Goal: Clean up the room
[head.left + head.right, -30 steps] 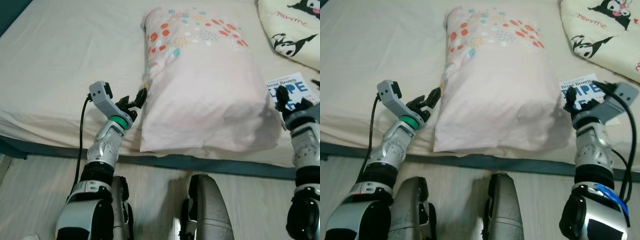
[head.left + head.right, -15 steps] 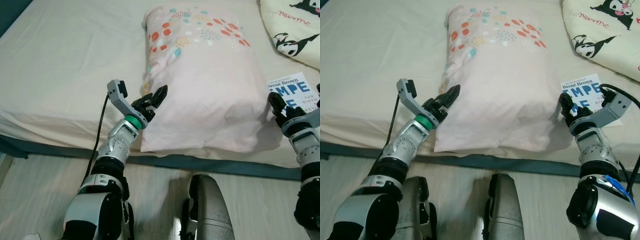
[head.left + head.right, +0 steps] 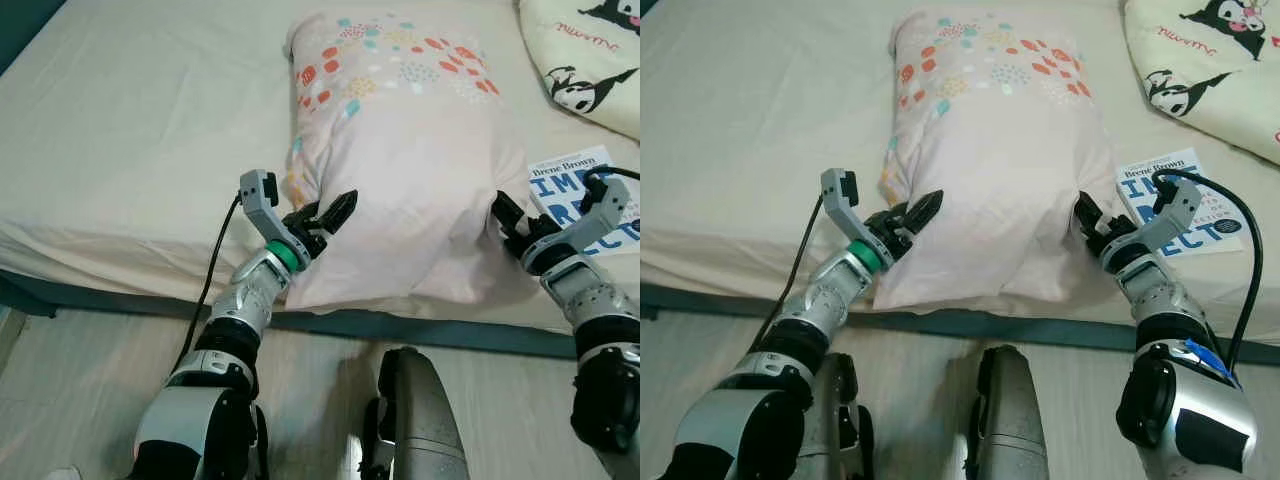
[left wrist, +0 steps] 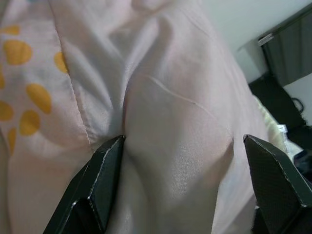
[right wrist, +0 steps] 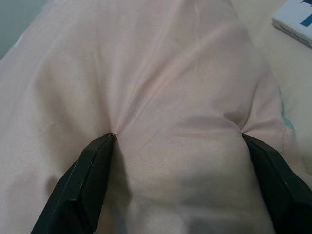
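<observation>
Left eye view: one pink pillow [image 3: 410,170] with coloured spots lies on the bed [image 3: 130,130], between two end effectors. The left end effector [image 3: 335,213] presses its spread black fingers into the pillow's near left edge, its silver arm angled up from the floor side. The right end effector [image 3: 512,222] pushes into the pillow's near right corner, fingers parted against the fabric. Just beyond the right end effector lies one book [image 3: 590,195]; its cover reads "Brené Brown" above large blue letters, partly hidden. Farther off sits one cream cushion [image 3: 585,50] with cartoon figures and small script, too small to read.

Right eye view: the same one pillow, one book and one cushion; both arms bend inward, squeezing the pillow from either side.

Left wrist view: two wide-set fingers [image 4: 100,183] dent a bulge of pink cloth, orange dots beside one of them.

Right wrist view: two wide-set fingers [image 5: 85,178] bracket a puckered fold of pillow; the book's corner [image 5: 295,17] lies beyond.
</observation>
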Available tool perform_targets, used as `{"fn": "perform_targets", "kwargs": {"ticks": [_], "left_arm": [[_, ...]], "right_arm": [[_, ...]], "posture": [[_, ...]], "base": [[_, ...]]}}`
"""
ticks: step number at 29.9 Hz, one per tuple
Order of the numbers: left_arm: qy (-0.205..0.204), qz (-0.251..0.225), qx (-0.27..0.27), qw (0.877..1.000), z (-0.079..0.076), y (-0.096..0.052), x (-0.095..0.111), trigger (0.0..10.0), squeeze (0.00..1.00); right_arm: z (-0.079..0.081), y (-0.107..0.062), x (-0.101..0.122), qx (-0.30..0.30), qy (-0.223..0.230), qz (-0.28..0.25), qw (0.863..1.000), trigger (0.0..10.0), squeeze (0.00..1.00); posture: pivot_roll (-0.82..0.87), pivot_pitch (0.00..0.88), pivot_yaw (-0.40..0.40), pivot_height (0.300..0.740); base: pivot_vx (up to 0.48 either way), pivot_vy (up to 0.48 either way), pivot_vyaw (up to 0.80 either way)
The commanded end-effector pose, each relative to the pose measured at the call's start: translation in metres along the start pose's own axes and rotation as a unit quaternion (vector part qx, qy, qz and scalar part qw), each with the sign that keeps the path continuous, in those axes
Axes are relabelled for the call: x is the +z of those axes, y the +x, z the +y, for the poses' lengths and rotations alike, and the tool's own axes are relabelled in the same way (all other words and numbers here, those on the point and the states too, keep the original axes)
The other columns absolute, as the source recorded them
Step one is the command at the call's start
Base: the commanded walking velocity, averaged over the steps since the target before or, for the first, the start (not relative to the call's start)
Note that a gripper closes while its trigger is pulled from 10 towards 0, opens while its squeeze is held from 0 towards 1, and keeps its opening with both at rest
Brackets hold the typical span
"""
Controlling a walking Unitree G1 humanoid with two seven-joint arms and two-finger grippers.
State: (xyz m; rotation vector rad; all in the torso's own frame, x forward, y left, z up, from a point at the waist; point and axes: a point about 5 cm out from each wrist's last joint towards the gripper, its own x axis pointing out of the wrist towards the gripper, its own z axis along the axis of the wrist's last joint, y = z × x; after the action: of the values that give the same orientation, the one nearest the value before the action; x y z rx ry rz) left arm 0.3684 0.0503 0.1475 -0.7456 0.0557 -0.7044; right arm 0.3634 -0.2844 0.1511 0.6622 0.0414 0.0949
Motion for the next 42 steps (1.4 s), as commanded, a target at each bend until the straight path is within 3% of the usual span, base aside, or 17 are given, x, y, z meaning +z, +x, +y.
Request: {"fn": "perform_targets", "kwargs": {"ticks": [1, 7, 14, 19, 20, 21, 22, 23, 24, 25, 28, 29, 33, 42], "left_arm": [[-0.029, 0.025, -0.041, 0.998, -0.022, 0.013, -0.019, 10.0, 0.0], [0.024, 0.081, -0.048, 0.995, -0.031, 0.014, -0.046, 10.0, 0.0], [0.059, 0.091, -0.019, 0.994, -0.034, 0.017, -0.057, 10.0, 0.0], [0.063, 0.086, -0.011, 0.994, -0.036, 0.019, -0.057, 10.0, 0.0], [0.063, 0.084, -0.01, 0.994, -0.037, 0.021, -0.056, 8.6, 0.0], [0.061, 0.081, -0.017, 0.995, -0.04, 0.022, -0.056, 3.3, 0.0], [0.06, 0.08, -0.022, 0.995, -0.042, 0.023, -0.055, 0.0, 0.0], [0.06, 0.08, -0.022, 0.995, -0.042, 0.023, -0.055, 0.0, 0.0], [0.058, 0.08, -0.029, 0.995, -0.044, 0.024, -0.056, 0.0, 0.0], [0.059, 0.08, -0.037, 0.994, -0.046, 0.024, -0.057, 0.0, 0.0], [0.061, 0.08, -0.044, 0.994, -0.048, 0.025, -0.058, 0.0, 0.0], [0.064, 0.082, -0.052, 0.993, -0.05, 0.025, -0.06, 0.0, 0.0], [0.059, 0.081, -0.07, 0.993, -0.055, 0.025, -0.063, 0.0, 0.0], [0.051, 0.083, -0.102, 0.99, -0.06, 0.024, -0.065, 0.0, 0.0]], "right_arm": [[0.0, 0.0, -0.013, 0.006, 0.011, 0.025, 1.0, 10.0, 1.0], [0.01, 0.004, -0.019, 0.038, 0.025, 0.034, 0.998, 10.0, 1.0], [0.016, 0.007, -0.025, 0.052, 0.033, 0.032, 0.998, 10.0, 1.0], [0.017, 0.007, -0.028, 0.052, 0.028, 0.031, 0.998, 10.0, 1.0], [0.017, 0.007, -0.029, 0.046, 0.017, 0.031, 0.998, 10.0, 1.0], [0.016, 0.007, -0.029, 0.04, 0.01, 0.029, 0.999, 10.0, 1.0], [0.015, 0.007, -0.029, 0.037, 0.007, 0.027, 0.999, 10.0, 0.78], [0.015, 0.007, -0.029, 0.037, 0.007, 0.027, 0.999, 10.0, 0.78], [0.015, 0.006, -0.029, 0.036, 0.007, 0.025, 0.999, 10.0, 0.0], [0.014, 0.006, -0.029, 0.035, 0.007, 0.024, 0.999, 5.1, 0.0], [0.014, 0.005, -0.03, 0.034, 0.007, 0.024, 0.999, 5.1, 0.0], [0.014, 0.005, -0.032, 0.035, 0.001, 0.029, 0.999, 0.0, 0.0], [0.014, 0.004, -0.037, 0.037, -0.02, 0.043, 0.998, 0.0, 0.0], [0.016, 0.006, -0.035, 0.036, -0.022, 0.042, 0.998, 0.0, 0.0]], "posture": [[0.02, 0.223, 0.044, 0.594], [0.01, 0.224, 0.044, 0.594], [0.0, 0.226, 0.059, 0.594], [0.0, 0.224, 0.069, 0.594], [0.0, 0.224, 0.069, 0.594], [0.0, 0.223, 0.071, 0.594], [0.0, 0.223, 0.071, 0.594], [0.0, 0.223, 0.071, 0.594], [0.0, 0.223, 0.073, 0.594], [0.0, 0.223, 0.073, 0.594], [0.0, 0.223, 0.073, 0.594], [0.0, 0.221, 0.078, 0.594], [0.0, 0.22, 0.077, 0.594], [0.0, 0.206, 0.067, 0.594]], "base": [[0.0, 0.0, 0.0], [0.0, 0.0, 0.0], [0.0, 0.0, 0.0], [0.0, 0.0, 0.0], [0.0, 0.0, 0.0], [0.0, 0.0, 0.0], [0.0, 0.0, 0.0], [0.0, 0.0, 0.0], [0.0, 0.0, 0.0], [0.0, 0.0, 0.0], [0.0, 0.0, 0.0], [0.0, 0.0, 0.0], [0.0, 0.0, 0.0], [0.0, 0.0, 0.0]]}}
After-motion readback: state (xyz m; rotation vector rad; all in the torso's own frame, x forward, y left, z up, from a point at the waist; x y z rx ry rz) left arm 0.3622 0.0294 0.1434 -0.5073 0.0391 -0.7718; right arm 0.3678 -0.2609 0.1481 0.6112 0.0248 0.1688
